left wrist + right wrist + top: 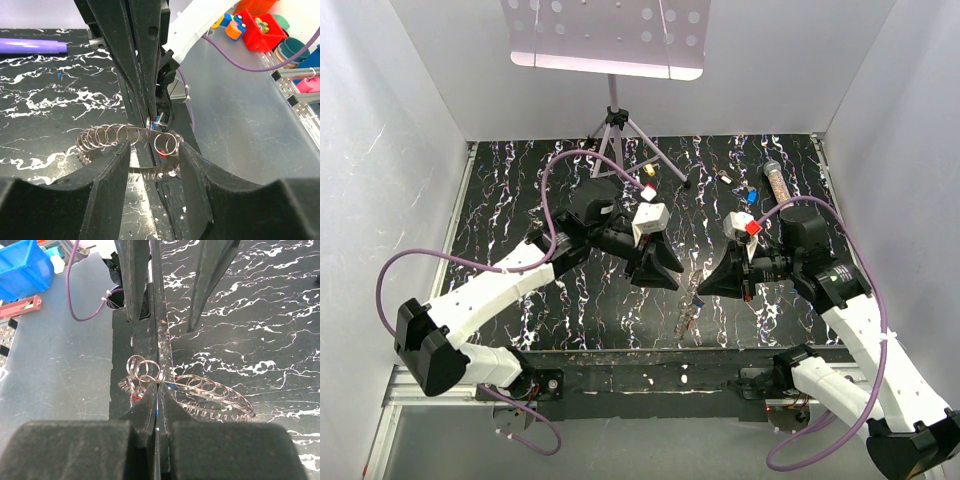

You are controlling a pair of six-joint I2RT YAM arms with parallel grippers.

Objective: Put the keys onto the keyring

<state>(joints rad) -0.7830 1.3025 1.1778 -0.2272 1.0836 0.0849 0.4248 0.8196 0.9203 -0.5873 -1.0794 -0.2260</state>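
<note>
The keyring (210, 391) was thin bright metal, its coiled loops smooth and shiny. My right gripper (159, 386) had matt black plastic fingers, faintly grainy. The counter (260, 315) was glossy black with white marbled veins, the microphone (30, 46) smooth purple plastic.

right gripper (153, 119) across left gripper (154, 151) gap

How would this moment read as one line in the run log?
left pincer: open, fingers short of keyring | right pincer: shut on keyring | keyring: between both pincers
</note>
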